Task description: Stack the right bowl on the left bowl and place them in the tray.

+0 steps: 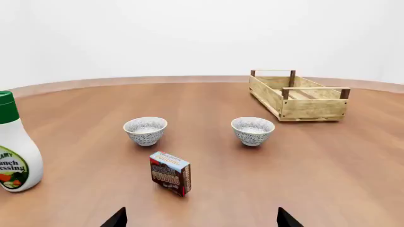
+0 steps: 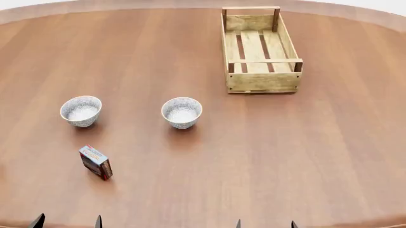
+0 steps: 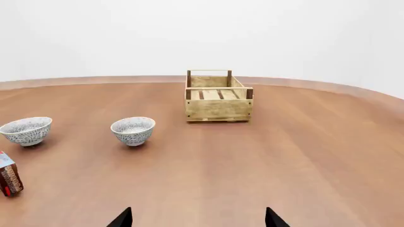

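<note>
Nothing is done yet. In the head view, the right bowl (image 2: 182, 112) sits a bit left of the middle of the picture. The left bowl (image 2: 81, 110) sits well apart from it, near the left edge. The tray (image 2: 263, 81) is in the upper right and has nothing in it. Both bowls are on the counter (image 2: 330, 156). The left tool (image 2: 68, 222) and right tool (image 2: 265, 223) peek in at the bottom edge, spread wide, holding nothing. Stacking and moving are both still left.

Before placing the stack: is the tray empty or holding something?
Empty. The tray shows only its bare slatted bottom in the head view; both bowls sit outside it on the table.
</note>
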You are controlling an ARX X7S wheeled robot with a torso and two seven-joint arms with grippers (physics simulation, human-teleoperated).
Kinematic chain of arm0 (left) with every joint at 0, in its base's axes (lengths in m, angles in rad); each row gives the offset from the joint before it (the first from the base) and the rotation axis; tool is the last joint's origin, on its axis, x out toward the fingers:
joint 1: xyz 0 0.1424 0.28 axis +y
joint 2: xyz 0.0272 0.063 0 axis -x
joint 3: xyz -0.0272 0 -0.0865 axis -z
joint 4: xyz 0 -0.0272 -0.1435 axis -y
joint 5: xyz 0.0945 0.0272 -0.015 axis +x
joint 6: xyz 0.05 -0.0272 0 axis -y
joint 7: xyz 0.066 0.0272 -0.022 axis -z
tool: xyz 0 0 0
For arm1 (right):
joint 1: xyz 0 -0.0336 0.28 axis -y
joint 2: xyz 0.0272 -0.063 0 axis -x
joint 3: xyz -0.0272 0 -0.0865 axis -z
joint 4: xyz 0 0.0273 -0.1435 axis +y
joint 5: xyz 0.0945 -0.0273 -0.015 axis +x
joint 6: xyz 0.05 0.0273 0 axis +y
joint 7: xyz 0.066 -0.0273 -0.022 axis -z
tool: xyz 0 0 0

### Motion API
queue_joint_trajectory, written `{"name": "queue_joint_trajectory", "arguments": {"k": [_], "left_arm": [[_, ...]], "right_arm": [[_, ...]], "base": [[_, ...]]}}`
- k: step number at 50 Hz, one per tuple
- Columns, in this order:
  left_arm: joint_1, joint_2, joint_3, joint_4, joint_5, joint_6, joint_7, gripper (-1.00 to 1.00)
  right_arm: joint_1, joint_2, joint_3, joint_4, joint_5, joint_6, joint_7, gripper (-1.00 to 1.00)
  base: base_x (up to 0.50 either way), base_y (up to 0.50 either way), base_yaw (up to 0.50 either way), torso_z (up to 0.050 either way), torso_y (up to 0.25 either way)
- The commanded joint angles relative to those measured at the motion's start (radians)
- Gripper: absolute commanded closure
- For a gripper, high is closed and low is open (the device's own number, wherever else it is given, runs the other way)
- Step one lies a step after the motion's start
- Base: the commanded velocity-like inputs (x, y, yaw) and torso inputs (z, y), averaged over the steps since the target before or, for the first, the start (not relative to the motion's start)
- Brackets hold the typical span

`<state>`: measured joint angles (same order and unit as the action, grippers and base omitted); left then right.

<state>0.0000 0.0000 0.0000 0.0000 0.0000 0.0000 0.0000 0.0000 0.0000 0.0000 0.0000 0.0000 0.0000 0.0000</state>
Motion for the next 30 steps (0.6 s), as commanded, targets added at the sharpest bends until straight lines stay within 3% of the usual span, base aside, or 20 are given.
{"name": "queue_joint_trajectory", "arguments": {"k": [1,30], "left_arm": [[0.002,-0.016,0.021,0.004,-0.010,-0.003,-0.020,-1.00],[0.003,-0.045,0.074,0.008,-0.012,-0.032,-0.050,-1.00]], "right_arm": [[-0.003,0.015,-0.023,-0.001,0.013,-0.005,0.019,-1.00],[0.001,0.045,-0.054,0.005,0.051,0.002,0.055,-1.00]], "base": [[0.00,0.00,0.00,0.000,0.000],[0.00,0.00,0.00,0.000,0.000]]}}
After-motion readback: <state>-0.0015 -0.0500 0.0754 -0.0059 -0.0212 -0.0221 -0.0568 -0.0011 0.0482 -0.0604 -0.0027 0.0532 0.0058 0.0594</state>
